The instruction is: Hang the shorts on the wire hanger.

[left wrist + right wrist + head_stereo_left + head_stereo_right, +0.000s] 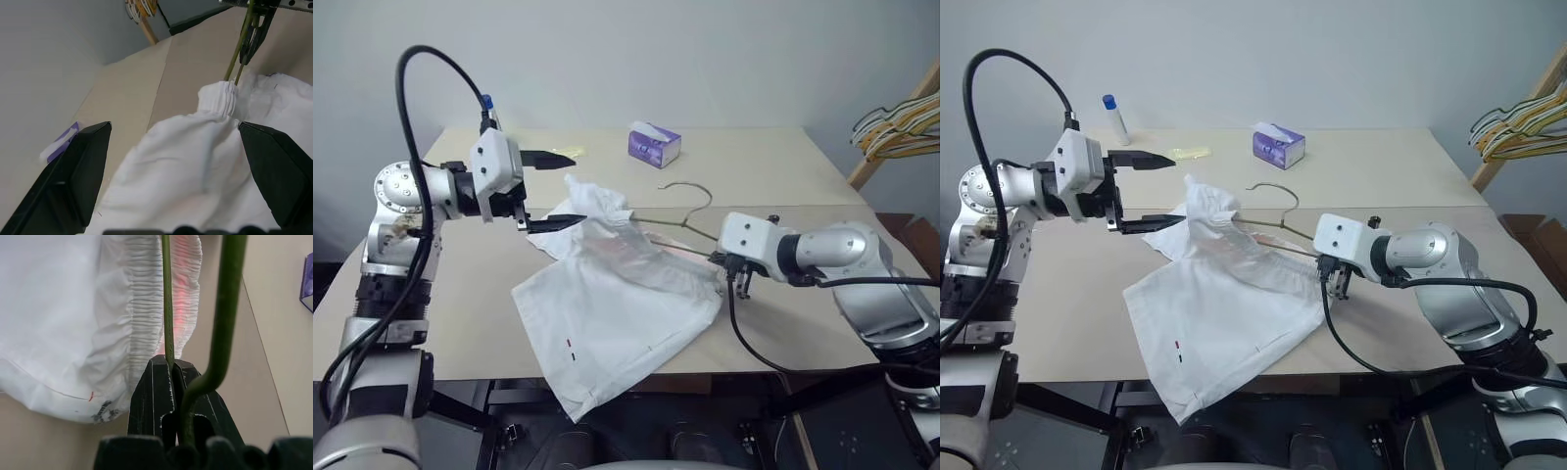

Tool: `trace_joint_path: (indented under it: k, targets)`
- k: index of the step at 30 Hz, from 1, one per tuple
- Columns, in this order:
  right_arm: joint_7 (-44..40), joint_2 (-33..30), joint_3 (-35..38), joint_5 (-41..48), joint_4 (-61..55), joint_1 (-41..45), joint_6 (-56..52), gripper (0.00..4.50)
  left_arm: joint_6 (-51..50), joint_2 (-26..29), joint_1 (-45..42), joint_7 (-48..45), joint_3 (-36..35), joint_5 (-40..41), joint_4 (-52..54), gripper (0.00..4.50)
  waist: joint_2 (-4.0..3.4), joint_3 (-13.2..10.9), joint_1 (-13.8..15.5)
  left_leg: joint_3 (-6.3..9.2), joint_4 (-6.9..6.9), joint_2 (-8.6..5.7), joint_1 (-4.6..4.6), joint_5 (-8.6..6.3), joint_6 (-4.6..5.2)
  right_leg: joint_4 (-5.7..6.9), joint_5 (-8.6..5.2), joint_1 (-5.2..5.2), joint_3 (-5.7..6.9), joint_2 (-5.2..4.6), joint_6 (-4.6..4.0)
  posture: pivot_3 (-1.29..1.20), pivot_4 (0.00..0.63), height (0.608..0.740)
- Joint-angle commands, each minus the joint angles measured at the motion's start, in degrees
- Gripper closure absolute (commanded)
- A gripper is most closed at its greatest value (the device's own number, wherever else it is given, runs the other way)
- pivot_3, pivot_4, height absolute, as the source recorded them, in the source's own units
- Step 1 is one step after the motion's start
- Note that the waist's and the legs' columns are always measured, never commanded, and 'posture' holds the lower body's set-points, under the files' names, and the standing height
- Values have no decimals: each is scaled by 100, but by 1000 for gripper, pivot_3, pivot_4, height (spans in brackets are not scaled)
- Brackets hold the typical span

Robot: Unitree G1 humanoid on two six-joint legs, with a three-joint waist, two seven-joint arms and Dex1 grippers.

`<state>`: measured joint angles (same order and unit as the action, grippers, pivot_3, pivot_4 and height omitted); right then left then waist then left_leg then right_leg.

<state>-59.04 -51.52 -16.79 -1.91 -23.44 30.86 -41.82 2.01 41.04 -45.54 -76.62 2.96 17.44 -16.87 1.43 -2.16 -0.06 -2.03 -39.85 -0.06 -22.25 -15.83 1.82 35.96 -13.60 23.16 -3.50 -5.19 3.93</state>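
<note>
White shorts point(617, 304) lie on the table point(822, 176), waistband threaded on the wire hanger point(690, 211) my right claw point(741, 279) pinches; my spread left claw point(553, 191) straddles the bunched waistband end, nearer.

White wrinkled thin-fabric shorts point(617, 304) overhang the beige desk's point(783, 166) near edge. Thin grey-bronze wire hanger point(690, 211) lies mid-desk; purple tissue box point(654, 144) near the far edge.
</note>
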Motion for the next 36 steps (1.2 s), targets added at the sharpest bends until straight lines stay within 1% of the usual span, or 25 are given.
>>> trace_joint_path:
  k: [1, 4, 9, 11, 13, 14, 15, 19, 24, 25, 26, 27, 30, 33, 36]
  targets:
    - [-176, -83, -29, 80, -288, 215, -101, 4500, 428, -115, -161, -502, 359, -244, -272, 17, 0, 0, -18, -1, 0, 0, -1, 0, 0, -1, 0, 0, 0, 0, 0, -29, 0, 740]
    - [-284, -79, -110, 125, -329, 329, -150, 4500, 1082, -226, -171, -665, 676, -650, -651, 17, 0, 0, -71, -2, -1, 0, -3, 0, 0, -1, 0, 2, 0, 0, 0, -32, 0, 740]
    - [-416, -23, -182, 277, -351, 549, -401, 4500, 1420, -345, -282, -1078, 986, -914, -1108, 17, 0, 0, -121, -1, -1, 2, -4, -1, 2, 1, 0, 6, -1, 1, 0, -32, 0, 740]
    - [-442, -15, -186, 337, -352, 610, -461, 4500, 1643, -398, -301, -935, 1101, -1190, -1287, 17, 0, 0, -123, -1, -1, 3, -4, -1, 3, 1, 0, 7, -1, 1, 0, -42, 0, 740]
    - [-501, 11, -132, 481, -368, 670, -526, 4500, 1687, -542, -348, -706, 1120, -1333, -1513, 435, 0, 0, -115, -1, -2, 2, -3, -1, 3, 1, 0, 6, -1, 0, 0, -44, 0, 740]
    - [-513, 12, -112, 530, -390, 688, -549, 4500, 1650, -617, -350, -684, 1077, -1276, -1552, 617, 0, 0, -110, -1, -3, 2, -3, -1, 3, 1, 0, 5, -1, 0, 0, -49, 0, 740]
    - [-515, 9, -102, 564, -406, 700, -566, 4500, 1628, -669, -350, -690, 1036, -1226, -1574, 904, 0, 0, -103, 0, -4, 2, -4, -1, 3, 2, 0, 4, -1, -1, 0, -49, 0, 740]
    - [-547, -22, -74, 693, -455, 715, -648, 4500, 1428, -788, -366, -700, 909, -1075, -1528, 2161, 0, 0, -103, 2, -6, 3, -8, -3, 5, 2, 0, 8, 0, -1, 1, -49, 0, 740]
    - [-534, -53, -103, 711, -415, 709, -648, 4500, 1314, -793, -328, -810, 843, -980, -1436, 3717, 0, 0, -117, 2, -6, 3, -7, -3, 6, 4, 0, 8, 0, 0, 1, -49, 0, 740]
    - [-557, -57, -96, 719, -399, 686, -538, 4500, 1257, -792, -324, -849, 826, -930, -1411, 4099, 0, 0, -119, 2, -6, 4, -7, -3, 6, 4, 0, 8, -1, 0, 0, -49, 0, 740]
    - [-588, -64, -80, 721, -383, 634, -330, 4500, 1143, -795, -320, -912, 796, -836, -1369, 4385, 0, 0, -120, 2, -6, 4, -7, -3, 6, 4, 0, 8, 0, 0, 0, -50, 0, 740]
    - [-605, -61, -60, 733, -370, 597, -197, 4500, 1017, -799, -316, -958, 768, -751, -1323, 4481, 0, 0, -121, 2, -6, 4, -7, -3, 6, 4, 0, 8, 0, 0, 1, -50, 0, 740]
    - [-584, -39, 37, 771, -335, 484, 10, 4500, 586, -820, -287, -979, 674, -559, -1108, 4481, 0, 0, -124, 3, -7, 3, -8, -3, 6, 3, 0, 8, 0, -1, 1, -51, 0, 740]
    - [-540, -59, 139, 768, -303, 379, 56, 3687, 300, -729, -179, -1146, 614, -409, -857, 4500, 0, 0, -131, 5, -7, 3, -8, -3, 6, 4, -1, 8, 0, 0, 1, -53, 0, 740]
    - [-400, -178, 590, 861, -167, 248, -48, 2710, 118, -624, -10, -1034, 528, -439, -722, 4500, 0, 0, -134, 10, -7, 4, -6, -3, 6, 5, 0, 7, -1, -1, 1, -49, 0, 740]
